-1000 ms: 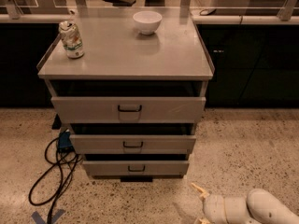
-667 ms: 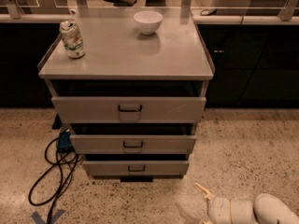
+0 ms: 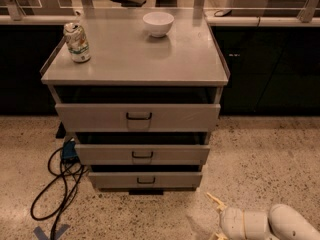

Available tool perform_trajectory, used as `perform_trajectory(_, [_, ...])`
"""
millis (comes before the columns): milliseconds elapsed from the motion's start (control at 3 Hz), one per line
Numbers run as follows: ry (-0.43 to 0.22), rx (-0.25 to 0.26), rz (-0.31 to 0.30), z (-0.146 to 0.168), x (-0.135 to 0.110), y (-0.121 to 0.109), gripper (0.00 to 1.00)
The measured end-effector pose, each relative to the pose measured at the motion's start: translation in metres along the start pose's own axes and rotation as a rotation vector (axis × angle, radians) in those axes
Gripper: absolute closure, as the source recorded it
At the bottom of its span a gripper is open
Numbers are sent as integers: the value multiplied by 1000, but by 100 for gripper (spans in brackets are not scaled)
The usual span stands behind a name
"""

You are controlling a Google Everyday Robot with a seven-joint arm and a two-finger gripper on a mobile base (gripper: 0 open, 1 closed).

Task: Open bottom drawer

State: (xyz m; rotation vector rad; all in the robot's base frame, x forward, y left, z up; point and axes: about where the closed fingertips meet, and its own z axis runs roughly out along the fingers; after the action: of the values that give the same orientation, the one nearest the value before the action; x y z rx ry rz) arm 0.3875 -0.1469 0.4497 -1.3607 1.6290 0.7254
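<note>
The hand (image 3: 216,218) is low down on the right, just above the floor (image 3: 260,159). Its two fingers (image 3: 215,200) are spread apart and hold nothing. The bottom drawer (image 3: 110,180) is the lowest of the three, right by the floor. It has a little black handle (image 3: 146,180) in the middle. The hand is near this drawer, on its right, but does not touch it. On the table (image 3: 135,59) stand a can (image 3: 77,42) and a white bowl (image 3: 158,23). A black cord (image 3: 52,184) lies on the floor at the left.
</note>
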Motion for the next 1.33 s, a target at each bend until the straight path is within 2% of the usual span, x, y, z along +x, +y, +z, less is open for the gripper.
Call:
perform_trajectory(333, [-55, 56, -131, 18, -9, -36, 0])
perform_trajectory(667, [50, 58, -282, 41, -10, -53, 0])
perform_trajectory(1000, [112, 106, -340, 40, -6, -68, 0])
perform_trajectory(1333, [103, 102, -352, 35, -16, -65, 0])
